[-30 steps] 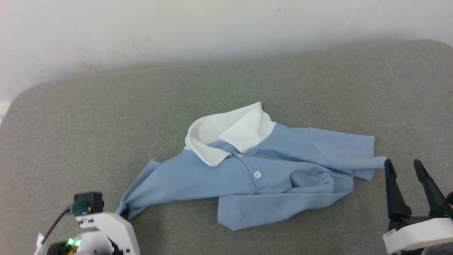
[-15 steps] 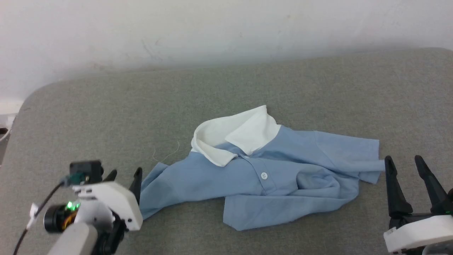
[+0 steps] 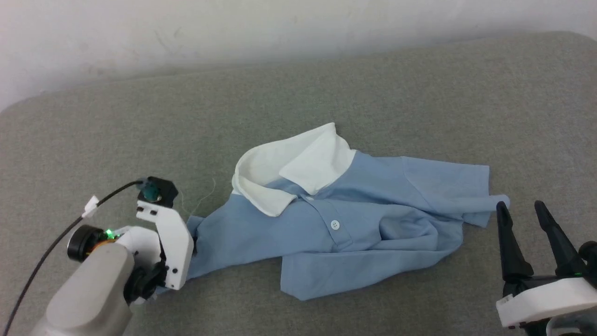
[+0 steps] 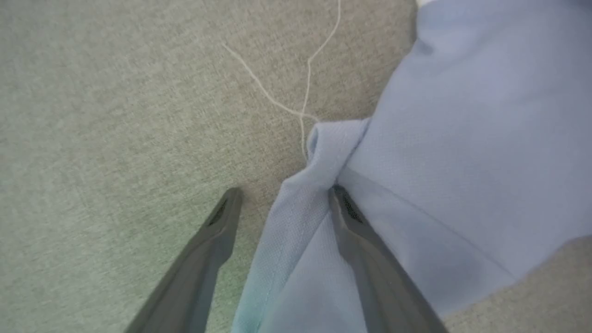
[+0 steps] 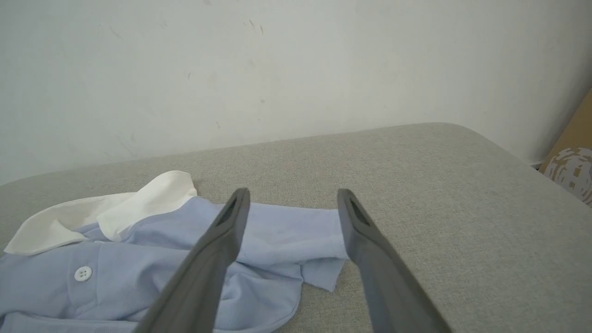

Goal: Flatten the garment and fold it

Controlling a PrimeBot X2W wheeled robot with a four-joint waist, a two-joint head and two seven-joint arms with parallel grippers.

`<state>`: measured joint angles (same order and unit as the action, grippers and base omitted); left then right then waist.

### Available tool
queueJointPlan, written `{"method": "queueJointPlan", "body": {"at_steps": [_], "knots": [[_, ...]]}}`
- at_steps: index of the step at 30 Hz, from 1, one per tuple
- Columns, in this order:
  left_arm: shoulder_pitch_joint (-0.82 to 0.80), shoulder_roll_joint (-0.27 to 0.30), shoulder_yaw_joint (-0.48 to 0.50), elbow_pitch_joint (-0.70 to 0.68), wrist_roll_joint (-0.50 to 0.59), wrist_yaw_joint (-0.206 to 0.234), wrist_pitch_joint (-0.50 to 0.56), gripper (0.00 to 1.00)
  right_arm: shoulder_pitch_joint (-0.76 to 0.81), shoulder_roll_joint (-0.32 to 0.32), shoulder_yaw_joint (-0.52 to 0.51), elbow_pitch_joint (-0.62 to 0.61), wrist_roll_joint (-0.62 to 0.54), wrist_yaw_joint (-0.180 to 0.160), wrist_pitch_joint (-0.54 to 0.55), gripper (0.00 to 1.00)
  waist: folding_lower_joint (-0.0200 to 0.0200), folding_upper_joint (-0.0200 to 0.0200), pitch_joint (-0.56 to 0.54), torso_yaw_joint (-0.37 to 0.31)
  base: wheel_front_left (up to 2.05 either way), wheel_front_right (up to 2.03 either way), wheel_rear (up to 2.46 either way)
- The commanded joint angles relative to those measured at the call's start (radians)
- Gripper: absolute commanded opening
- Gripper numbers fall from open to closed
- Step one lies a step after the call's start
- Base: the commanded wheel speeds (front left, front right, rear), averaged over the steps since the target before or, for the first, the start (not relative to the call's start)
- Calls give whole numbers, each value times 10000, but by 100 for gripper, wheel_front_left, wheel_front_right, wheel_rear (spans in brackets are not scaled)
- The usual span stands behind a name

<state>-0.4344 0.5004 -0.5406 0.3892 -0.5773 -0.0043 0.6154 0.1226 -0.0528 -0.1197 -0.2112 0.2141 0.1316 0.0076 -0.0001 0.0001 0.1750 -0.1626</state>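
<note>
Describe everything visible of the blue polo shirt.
The polo shirt is light blue knit, with a white collar and a white button on the placket. It lies crumpled, front up, on the grey fabric surface, its lower part folded over itself. A bunched edge at its left end passes between the open fingers of the left end effector; the open right end effector stands by its right-hand sleeve.

Grey fabric-covered surface (image 3: pixel 419 84), rounded corners; scuffed white wall (image 3: pixel 233 28) behind; brown cardboard (image 5: pixel 573 148) beside it.
</note>
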Motion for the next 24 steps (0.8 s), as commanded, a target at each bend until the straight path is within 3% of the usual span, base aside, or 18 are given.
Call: {"method": "queueJointPlan", "body": {"at_steps": [1,2,3,4,5,9,15,19,24], "knots": [[140,-180,-401,404,49,-233,450,100,-204,26,32,43,55,-9,-64,100,1,-1,200,-169,0,0,0],[117,-254,-560,573,27,-351,709,98,-235,26,39,74,60,-9,-80,100,1,-1,230,-187,0,0,0],[122,-341,-740,723,3,-469,980,54,-264,26,50,101,62,-9,-93,100,1,-1,257,-207,0,0,0],[157,-467,-866,834,-108,-577,1217,33,-287,26,52,132,65,-9,-101,100,1,-1,266,-220,0,0,0],[215,-604,-939,906,-255,-653,1394,0,-299,26,44,168,62,-9,-93,100,1,-1,264,-229,0,0,0],[411,-817,-750,854,-436,-469,867,0,-368,26,19,287,8,-9,-56,100,1,-1,161,-220,0,0,0],[1032,-806,313,-34,-157,959,-1783,0,-783,-8,-197,838,135,-9,358,100,1,-1,-92,3,0,0,0],[1353,-707,815,-1056,161,1707,-3130,0,-1705,-564,-546,2159,834,-9,1363,100,1,-1,-59,221,0,0,0],[1449,-643,1040,-2424,565,2296,-3888,0,-3526,-1622,-686,4639,2118,-9,2934,100,1,-1,227,535,0,0,0]]}}
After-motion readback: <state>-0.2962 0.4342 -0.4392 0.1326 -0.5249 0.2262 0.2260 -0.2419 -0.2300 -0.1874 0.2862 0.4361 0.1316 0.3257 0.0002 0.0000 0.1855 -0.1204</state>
